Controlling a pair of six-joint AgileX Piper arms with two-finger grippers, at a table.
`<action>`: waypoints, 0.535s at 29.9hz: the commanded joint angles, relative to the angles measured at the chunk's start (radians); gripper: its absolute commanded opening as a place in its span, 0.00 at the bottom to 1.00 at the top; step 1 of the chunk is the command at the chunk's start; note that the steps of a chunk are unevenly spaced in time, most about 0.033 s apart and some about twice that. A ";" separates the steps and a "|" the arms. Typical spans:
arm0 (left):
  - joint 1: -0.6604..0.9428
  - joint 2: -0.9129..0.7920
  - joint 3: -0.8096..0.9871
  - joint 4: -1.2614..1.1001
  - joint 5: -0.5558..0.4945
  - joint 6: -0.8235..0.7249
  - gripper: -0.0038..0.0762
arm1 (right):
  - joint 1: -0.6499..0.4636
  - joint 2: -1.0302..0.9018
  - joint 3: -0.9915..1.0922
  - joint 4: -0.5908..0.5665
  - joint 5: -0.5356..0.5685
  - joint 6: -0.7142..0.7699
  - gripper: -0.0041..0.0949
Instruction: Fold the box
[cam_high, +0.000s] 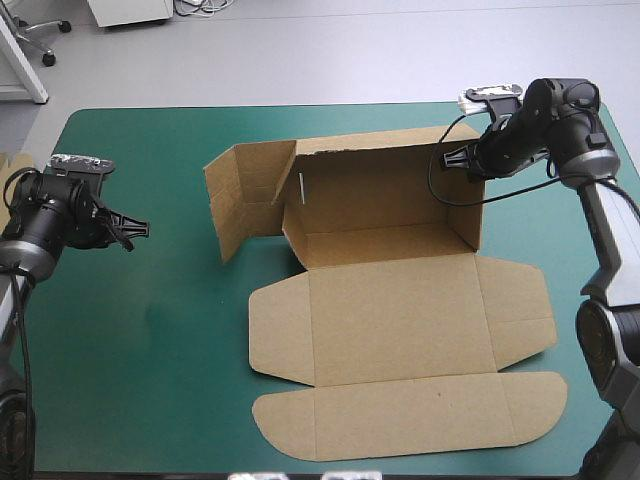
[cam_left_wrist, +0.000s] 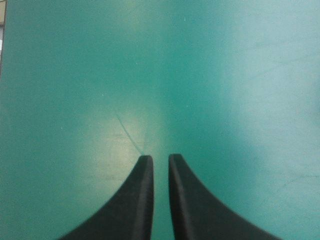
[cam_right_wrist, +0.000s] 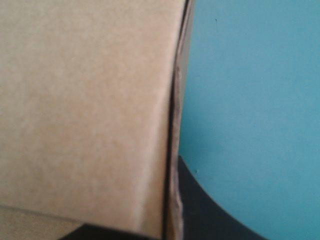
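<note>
Two hands: your right hand (cam_high: 447, 160) is clamped on the raised right wall of the box (cam_high: 390, 300) mid-worktop (cam_high: 140, 360); your left hand (cam_high: 133, 230) hovers pointing steeply down near the left edge, all but closed.

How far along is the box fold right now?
Done: the box has its rear wall and right wall standing upright. In hand: the right tool is shut on the board near the rear right corner; the left tool hangs over the teal-green cover, touching nothing. Left: the left flap stands splayed outward, untucked, and the lid lies flat toward the near edge.
</note>
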 joint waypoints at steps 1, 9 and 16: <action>-0.002 -0.034 -0.030 0.004 -0.023 0.000 0.15 | -0.011 -0.013 -0.054 0.033 0.002 0.016 0.01; -0.002 -0.034 -0.030 0.004 -0.023 0.001 0.15 | -0.011 0.029 -0.068 0.033 -0.030 0.012 0.04; -0.002 -0.034 -0.030 0.004 -0.023 0.002 0.15 | -0.011 0.031 -0.068 0.029 -0.120 -0.006 0.28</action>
